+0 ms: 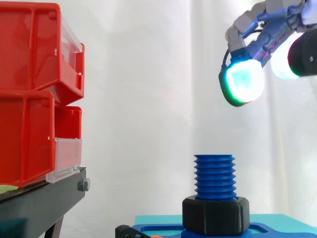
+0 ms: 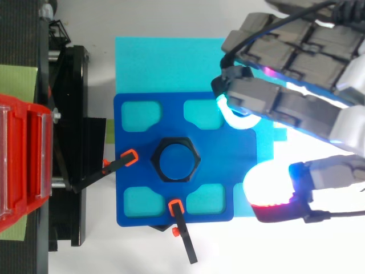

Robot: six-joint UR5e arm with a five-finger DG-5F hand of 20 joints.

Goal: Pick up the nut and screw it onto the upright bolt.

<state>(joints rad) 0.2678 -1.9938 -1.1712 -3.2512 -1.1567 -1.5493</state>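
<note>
black hexagonal plastic nut [image 1: 215,214] already down at the foot of the upright blue threaded plastic bolt [image 1: 214,174], ringing it, resting on the blue slotted base plate [image 2: 137,171]. plate on a cyan sheet [image 2: 165,63], pinned by black clamps with orange tips [image 2: 130,157]. grey robot hand [image 2: 296,63] up and to the right of the bolt, clear of it. fingers [image 1: 242,83] released and spread, pads glowing green-white, holding nothing. stacked red plastic bins [image 1: 29,64] on a black stand [image 1: 44,203] off to the left.
</note>
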